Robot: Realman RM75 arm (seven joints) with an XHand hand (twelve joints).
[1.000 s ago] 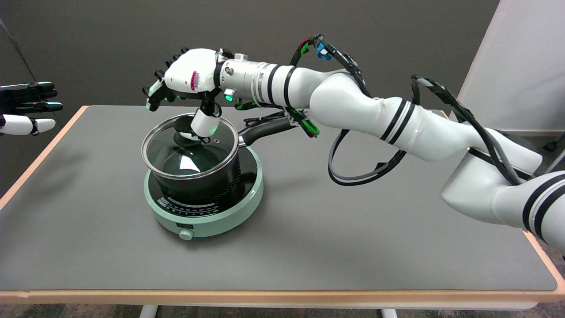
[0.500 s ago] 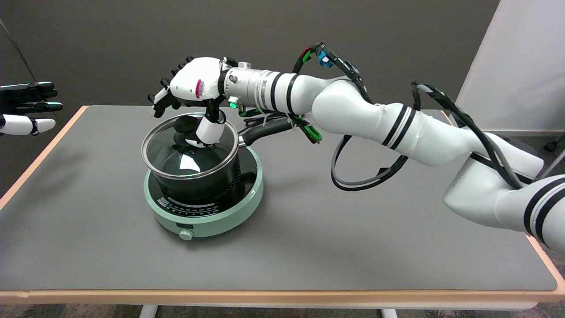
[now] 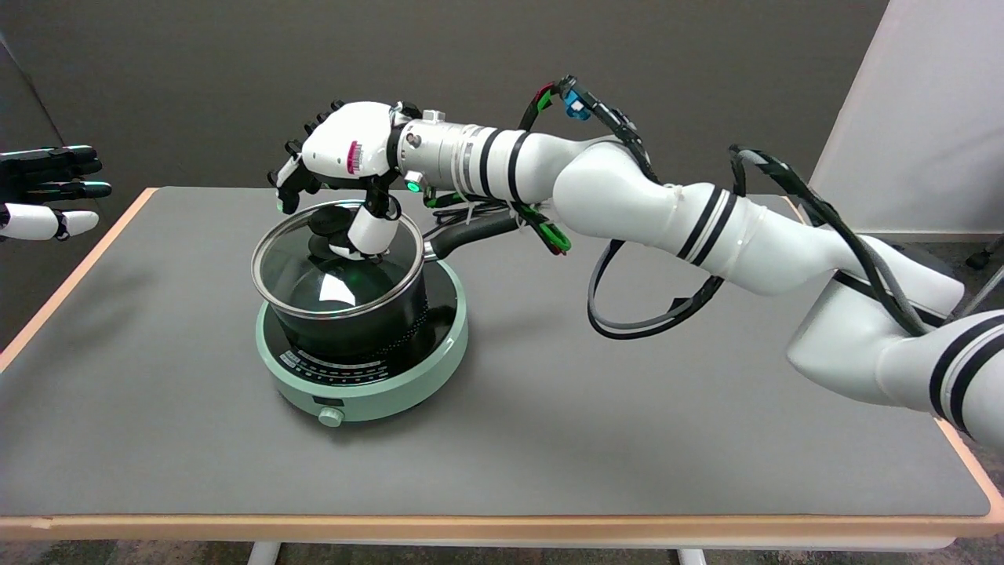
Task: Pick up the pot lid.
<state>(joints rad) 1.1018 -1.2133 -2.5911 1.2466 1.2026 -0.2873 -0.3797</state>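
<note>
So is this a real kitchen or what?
Probably not: it looks like a robot test lab. The pot with its glass lid sits on a small green cooker on a plain grey table, with bare walls and no cupboards.

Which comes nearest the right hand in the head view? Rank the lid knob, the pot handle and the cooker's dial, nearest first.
1. Lid knob: directly beneath the right hand, the thumb beside it.
2. Pot handle: under the wrist, pointing toward the table's far right.
3. Cooker's dial: on the cooker's front edge, lowest in the picture.
</note>
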